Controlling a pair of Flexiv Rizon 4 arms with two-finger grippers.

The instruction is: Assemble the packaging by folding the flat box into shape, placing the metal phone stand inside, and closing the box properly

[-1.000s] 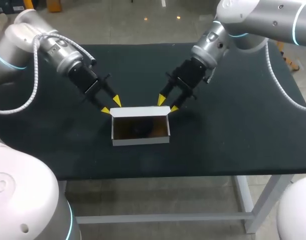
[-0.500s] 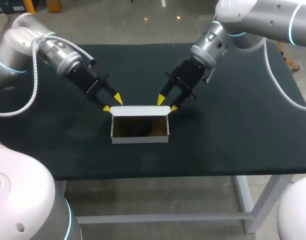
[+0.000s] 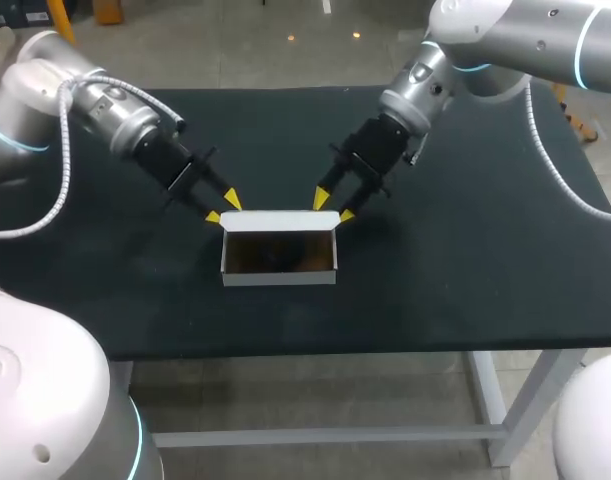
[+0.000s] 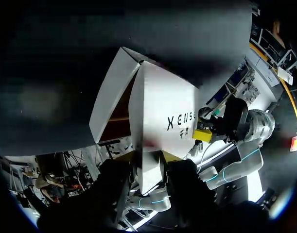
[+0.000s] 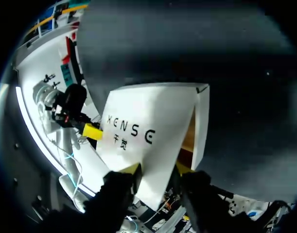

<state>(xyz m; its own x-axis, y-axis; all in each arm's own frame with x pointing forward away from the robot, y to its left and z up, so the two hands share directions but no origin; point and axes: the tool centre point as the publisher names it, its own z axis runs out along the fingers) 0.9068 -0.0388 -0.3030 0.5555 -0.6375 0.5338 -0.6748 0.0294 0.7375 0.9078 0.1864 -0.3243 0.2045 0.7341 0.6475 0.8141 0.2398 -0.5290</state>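
The left hand (image 3: 222,208) is closed on the far-left corner of the lid (image 3: 280,222), with the white flap caught between its two yellow tips. The right hand (image 3: 333,208) pinches the far-right corner the same way. The lid stands up along the far edge of the white box (image 3: 280,277) (its printed face is turned to the far side). The box sits open-topped near the middle of the black desk (image 3: 465,270). Its inside is brown, and a dark shape (image 3: 282,258) lies in it, too dim for me to make out.
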